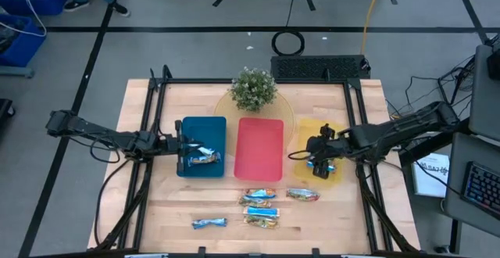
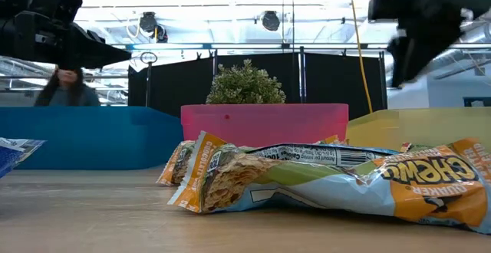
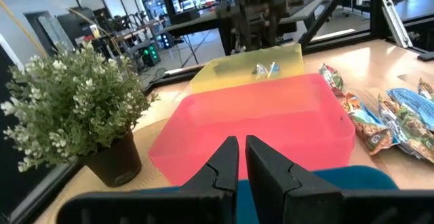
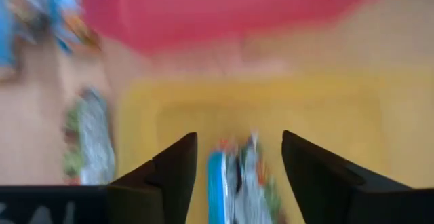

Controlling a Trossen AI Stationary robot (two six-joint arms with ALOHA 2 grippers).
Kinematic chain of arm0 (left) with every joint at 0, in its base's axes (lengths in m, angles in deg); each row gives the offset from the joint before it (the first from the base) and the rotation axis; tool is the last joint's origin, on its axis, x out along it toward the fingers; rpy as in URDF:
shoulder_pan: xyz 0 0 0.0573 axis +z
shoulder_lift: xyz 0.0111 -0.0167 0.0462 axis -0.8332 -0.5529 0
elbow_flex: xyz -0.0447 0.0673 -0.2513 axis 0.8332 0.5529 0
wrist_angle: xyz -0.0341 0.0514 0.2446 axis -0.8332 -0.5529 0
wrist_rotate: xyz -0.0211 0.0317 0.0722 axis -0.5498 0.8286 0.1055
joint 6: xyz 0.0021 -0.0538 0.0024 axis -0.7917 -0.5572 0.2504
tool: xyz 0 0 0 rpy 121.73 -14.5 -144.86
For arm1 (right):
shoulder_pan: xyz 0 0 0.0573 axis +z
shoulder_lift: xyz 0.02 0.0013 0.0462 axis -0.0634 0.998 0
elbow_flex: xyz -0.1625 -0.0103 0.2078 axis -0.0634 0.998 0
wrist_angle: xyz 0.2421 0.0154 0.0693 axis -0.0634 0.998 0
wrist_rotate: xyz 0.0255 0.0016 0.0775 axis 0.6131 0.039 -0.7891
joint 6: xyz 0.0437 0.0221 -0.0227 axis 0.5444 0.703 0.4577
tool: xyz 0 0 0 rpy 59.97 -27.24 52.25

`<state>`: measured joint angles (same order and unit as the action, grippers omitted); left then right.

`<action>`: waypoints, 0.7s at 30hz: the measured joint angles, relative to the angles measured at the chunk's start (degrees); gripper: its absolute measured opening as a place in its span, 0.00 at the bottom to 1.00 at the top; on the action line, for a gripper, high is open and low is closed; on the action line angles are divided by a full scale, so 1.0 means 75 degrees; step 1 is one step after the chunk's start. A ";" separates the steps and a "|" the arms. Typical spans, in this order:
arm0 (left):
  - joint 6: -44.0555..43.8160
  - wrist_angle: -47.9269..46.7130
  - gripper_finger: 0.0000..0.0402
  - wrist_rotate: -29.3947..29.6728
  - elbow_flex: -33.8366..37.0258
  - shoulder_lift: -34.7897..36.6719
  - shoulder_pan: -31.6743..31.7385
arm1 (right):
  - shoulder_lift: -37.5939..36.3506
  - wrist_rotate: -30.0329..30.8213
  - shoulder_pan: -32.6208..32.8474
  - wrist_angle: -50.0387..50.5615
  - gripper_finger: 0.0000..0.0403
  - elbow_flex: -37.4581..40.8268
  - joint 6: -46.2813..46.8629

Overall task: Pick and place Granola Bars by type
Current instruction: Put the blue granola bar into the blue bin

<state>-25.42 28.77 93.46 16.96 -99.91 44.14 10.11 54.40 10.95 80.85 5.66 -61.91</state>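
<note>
While the spread right end effector (image 4: pixel 237 159) overhangs the yellow tray (image 1: pixel 337 133), the left end effector (image 3: pixel 241 157) is pressed together.

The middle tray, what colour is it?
Red, pinkish; the middle tray shows best in the high view.

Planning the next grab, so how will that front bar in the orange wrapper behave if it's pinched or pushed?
The bar probably flexes rather than staying stiff: its crinkled wrapper sags and bulges. The glossy film may slip in a pincer. Lying flat on the table, it should slide, not roll.
</note>
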 joint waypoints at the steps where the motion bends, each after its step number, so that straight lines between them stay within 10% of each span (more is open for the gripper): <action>1: -0.0083 -0.0029 0.09 0.0001 0.0000 -0.0002 0.0000 | -0.0214 0.0159 0.0064 -0.0199 0.49 -0.0016 -0.0196; 13: -0.0120 0.0077 0.09 0.0070 0.0000 -0.0002 0.0000 | -0.2647 0.2119 0.0948 -0.2923 0.04 0.1035 -0.2020; 21: -0.1167 0.0083 0.09 0.0064 0.0000 -0.0002 0.0000 | -0.2943 0.2111 0.1029 -0.5518 0.04 0.2844 -0.3364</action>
<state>-34.17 29.39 93.94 16.96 -99.92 44.14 -11.96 70.24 18.67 39.47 26.99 -87.14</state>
